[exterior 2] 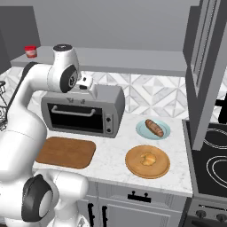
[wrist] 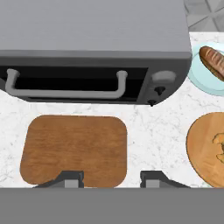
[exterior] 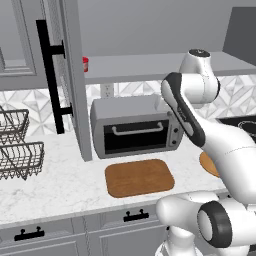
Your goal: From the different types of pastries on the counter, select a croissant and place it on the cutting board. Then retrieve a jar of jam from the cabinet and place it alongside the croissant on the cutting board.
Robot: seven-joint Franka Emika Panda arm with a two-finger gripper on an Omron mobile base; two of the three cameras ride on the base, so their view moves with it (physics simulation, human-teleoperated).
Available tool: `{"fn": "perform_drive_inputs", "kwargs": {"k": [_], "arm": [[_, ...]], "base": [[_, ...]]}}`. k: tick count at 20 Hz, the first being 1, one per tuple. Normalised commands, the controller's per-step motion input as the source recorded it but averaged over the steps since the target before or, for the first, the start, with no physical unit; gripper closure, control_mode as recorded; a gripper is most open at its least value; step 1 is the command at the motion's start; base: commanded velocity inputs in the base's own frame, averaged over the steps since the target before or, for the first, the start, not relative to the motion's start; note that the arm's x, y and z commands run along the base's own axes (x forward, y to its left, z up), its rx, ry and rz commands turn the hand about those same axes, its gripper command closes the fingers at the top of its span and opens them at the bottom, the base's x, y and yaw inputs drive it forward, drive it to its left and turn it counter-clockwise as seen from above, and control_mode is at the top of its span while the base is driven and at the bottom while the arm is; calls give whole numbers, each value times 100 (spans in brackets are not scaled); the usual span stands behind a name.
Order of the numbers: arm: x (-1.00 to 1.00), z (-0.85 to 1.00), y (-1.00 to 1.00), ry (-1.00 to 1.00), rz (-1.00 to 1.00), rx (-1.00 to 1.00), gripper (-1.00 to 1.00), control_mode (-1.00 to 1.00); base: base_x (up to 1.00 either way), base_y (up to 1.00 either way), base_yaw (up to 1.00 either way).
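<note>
Golden croissant (exterior 2: 148, 158) small, curled, on round wooden disc (exterior 2: 133, 166); fingers (wrist: 72, 179) spread, holding nothing.

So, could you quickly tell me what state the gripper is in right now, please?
Gripper: open and holding nothing, its two fingertips apart above the front edge of the cutting board.
</note>
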Motion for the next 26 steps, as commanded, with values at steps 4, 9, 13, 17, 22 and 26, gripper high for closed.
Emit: {"fn": "perform_drive_inputs", "kwargs": {"k": [4, 9, 13, 17, 22, 26], "arm": [[0, -7, -2, 0, 0, -2, -100, -100], [0, -10, -3, 1, 0, -5, -100, -100], [0, -30, -53, 2, 0, -1, -100, -100], [0, -40, -82, 5, 0, -2, -100, -100], [0, -54, -80, 2, 0, -7, -100, -100], [0, -63, -64, 6, 0, -2, -100, -100]], "base": [[0, 0, 0], [0, 0, 0], [0, 0, 0], [0, 0, 0], [0, 0, 0], [0, 0, 0]]}}
